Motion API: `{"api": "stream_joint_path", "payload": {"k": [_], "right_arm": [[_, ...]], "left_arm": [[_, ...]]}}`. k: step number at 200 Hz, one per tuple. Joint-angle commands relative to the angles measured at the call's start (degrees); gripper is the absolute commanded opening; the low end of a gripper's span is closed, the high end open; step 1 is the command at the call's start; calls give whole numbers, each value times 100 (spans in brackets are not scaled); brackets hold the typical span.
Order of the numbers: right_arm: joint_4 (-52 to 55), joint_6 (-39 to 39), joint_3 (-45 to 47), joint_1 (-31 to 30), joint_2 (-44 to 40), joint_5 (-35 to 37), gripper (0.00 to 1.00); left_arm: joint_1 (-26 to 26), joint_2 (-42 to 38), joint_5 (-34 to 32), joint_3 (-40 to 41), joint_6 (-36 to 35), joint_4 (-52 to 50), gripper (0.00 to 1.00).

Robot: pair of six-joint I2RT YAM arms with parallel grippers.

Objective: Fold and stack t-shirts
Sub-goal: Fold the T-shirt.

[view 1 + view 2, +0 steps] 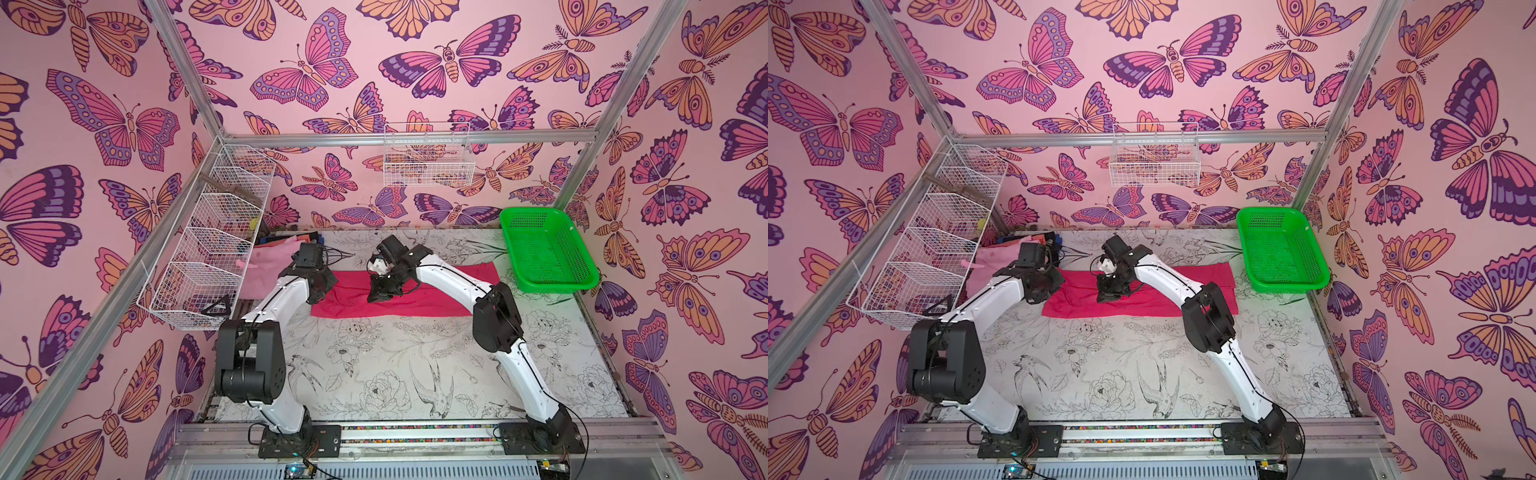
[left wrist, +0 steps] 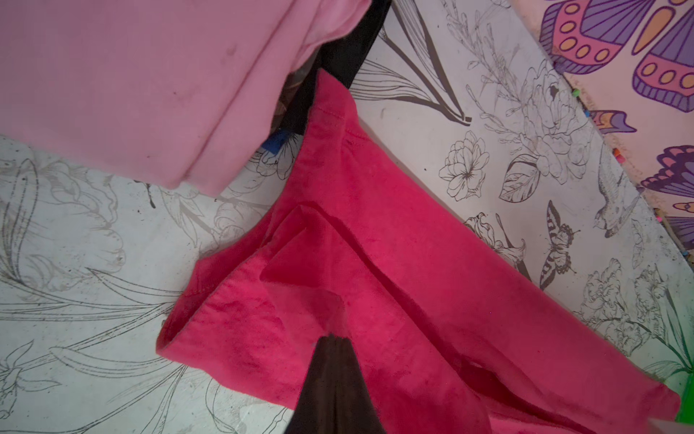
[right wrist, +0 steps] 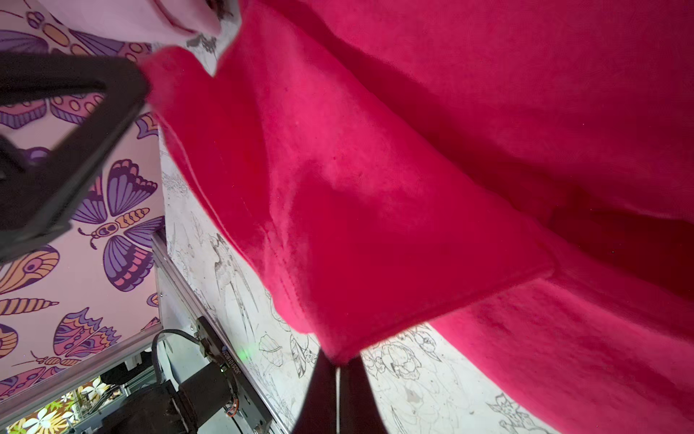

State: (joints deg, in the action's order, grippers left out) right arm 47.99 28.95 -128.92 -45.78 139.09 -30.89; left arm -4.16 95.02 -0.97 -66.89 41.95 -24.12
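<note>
A: Jaws?
B: Both closed on cloth. Left gripper (image 2: pixel 332 336) pinches a raised fold of the crimson t-shirt (image 2: pixel 375 263). Right gripper (image 3: pixel 338 360) nips a lifted corner of it.
A: Why two grips?
B: Prob. to carry one edge over evenly, w/o sag, for the next fold.
A: Shirt where?
B: Long strip on the table (image 1: pixel 395 365), far half, btw. the light pink t-shirt (image 1: pixel 266 266) and the green basket (image 1: pixel 540 286). Pink one's likely the stack spot.
</note>
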Motion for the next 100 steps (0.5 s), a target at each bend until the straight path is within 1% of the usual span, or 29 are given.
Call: {"api": "stream_joint_path", "payload": {"k": [1,51,100], "right_arm": [[272,-211,-325,142,249,84,0],[325,-271,-437,336,356,68,0],[188,-240,-360,416,416,29,0]], "left_arm": [[-25,213,-149,-194,-114,-149,0],[-36,648,-168,-535,-152,-154,0],[-57,854,-189,-761,-149,-154,0]]}}
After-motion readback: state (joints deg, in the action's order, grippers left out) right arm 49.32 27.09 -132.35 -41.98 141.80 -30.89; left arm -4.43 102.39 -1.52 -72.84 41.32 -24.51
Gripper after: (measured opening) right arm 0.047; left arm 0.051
